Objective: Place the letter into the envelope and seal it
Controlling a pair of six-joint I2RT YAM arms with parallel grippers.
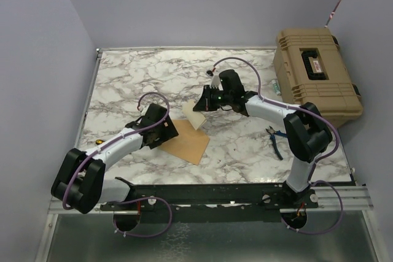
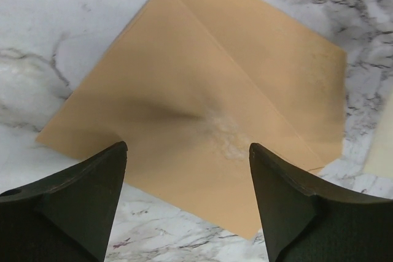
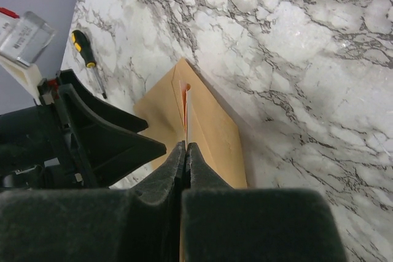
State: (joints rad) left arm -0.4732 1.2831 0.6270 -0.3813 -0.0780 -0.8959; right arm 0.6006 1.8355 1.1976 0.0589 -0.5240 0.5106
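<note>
- Hovering low over the envelope [image 2: 202, 90], the left pincer [image 2: 187, 148] has its jaws spread wide with nothing between them. Whether the tips touch the paper I cannot tell.
- The envelope lies flat on the marble worktop [image 1: 153, 72], with a diagonal fold line across its face. I cannot tell whether its mouth is lifted at all.
- Just beyond it, the right pincer [image 3: 186, 146] is clamped on the letter [image 1: 196, 117]. The sheet hangs tilted, and its lower edge is near the envelope's far side.
- The step in hand looks like feeding the letter into the mouth. To do it well, the left arm should pin the envelope so it cannot slide. The right arm should lower the sheet to a shallow angle and bring its leading edge squarely along the opening.
- Thin paper buckles easily, so a slow, straight push seems wise.
- Farther off to the right, blue-handled pliers [image 1: 275, 140] and a tan case [image 1: 316, 75] sit well apart from the work.
</note>
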